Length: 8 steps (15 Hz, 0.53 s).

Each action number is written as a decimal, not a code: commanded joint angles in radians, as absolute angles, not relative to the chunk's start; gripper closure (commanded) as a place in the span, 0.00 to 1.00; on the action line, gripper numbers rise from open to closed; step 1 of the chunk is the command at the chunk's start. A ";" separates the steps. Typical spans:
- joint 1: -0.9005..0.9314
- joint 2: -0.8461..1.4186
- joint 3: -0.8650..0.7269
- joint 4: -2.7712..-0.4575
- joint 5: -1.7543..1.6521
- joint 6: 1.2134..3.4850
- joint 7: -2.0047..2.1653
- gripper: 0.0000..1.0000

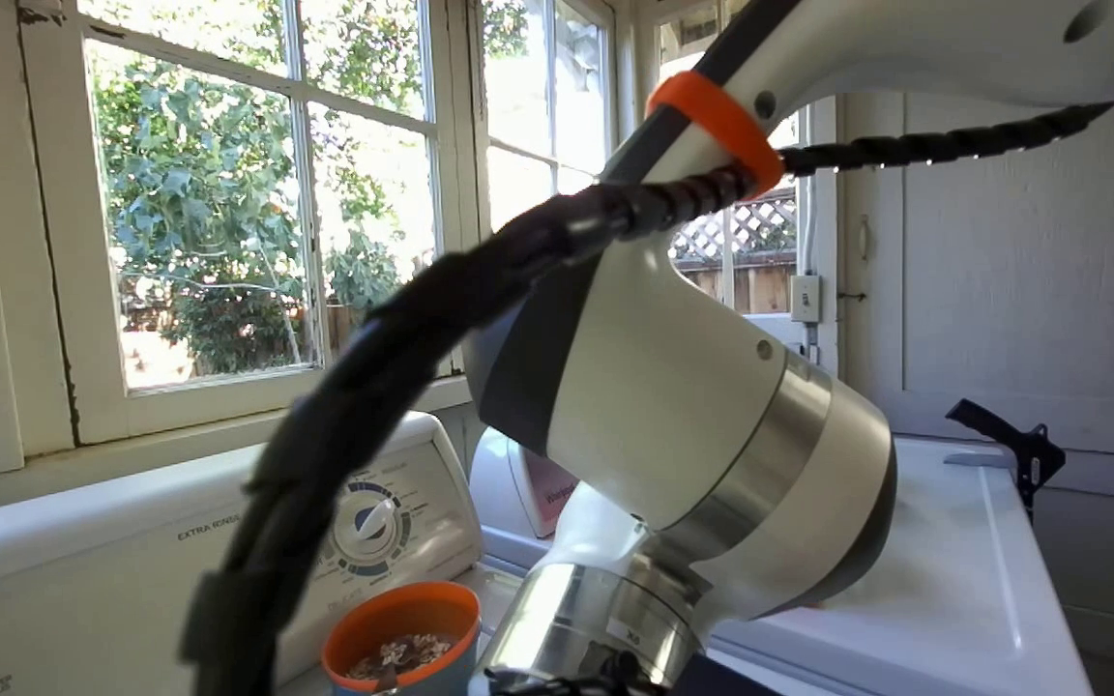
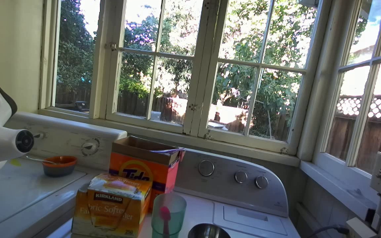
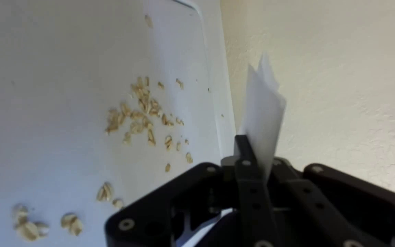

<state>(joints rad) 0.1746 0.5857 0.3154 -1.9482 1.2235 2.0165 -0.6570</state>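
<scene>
Clamped together on a folded white sheet (image 3: 264, 106), the end effector (image 3: 260, 154) hangs above a washing machine's white top (image 3: 63, 68) in the wrist view, with pale flakes (image 3: 144, 106) scattered near it and a cream wall (image 3: 341, 89) beyond the machine's edge. The pinch at the sheet's base likely holds its pointed folds stiff past the black fingers (image 3: 243, 151). Whether it is paper or thin cloth we cannot tell; it looks soft and matt against the smooth, hard surface and the rough, oat-like flakes.

In both exterior views we see the rounded white arm (image 1: 673, 377), though not its grip. A round bowl (image 1: 412, 612), orange inside and blue-grey outside, holds more flakes near the control panel (image 1: 112, 580), set back perhaps to stay out of the arm's way; a spoon (image 2: 41, 160) leans over its rim.

Further along, an exterior view gives us a cardboard Tide carton (image 2: 164, 172) and a Kirkland fabric softener box (image 2: 109, 211) standing close together, probably to save room. Beside them, a translucent green tumbler (image 2: 178, 211) holds a slim pink utensil (image 2: 165, 215) upright, and a shiny metal bowl (image 2: 209, 230) shows at the frame's lower edge.
</scene>
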 commanded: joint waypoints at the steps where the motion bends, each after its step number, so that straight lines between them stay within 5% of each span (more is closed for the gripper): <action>1: 0.181 0.573 0.264 -1.952 1.163 1.883 -0.612 1.00; 8: 0.204 0.568 0.213 -1.948 1.001 1.731 -0.552 1.00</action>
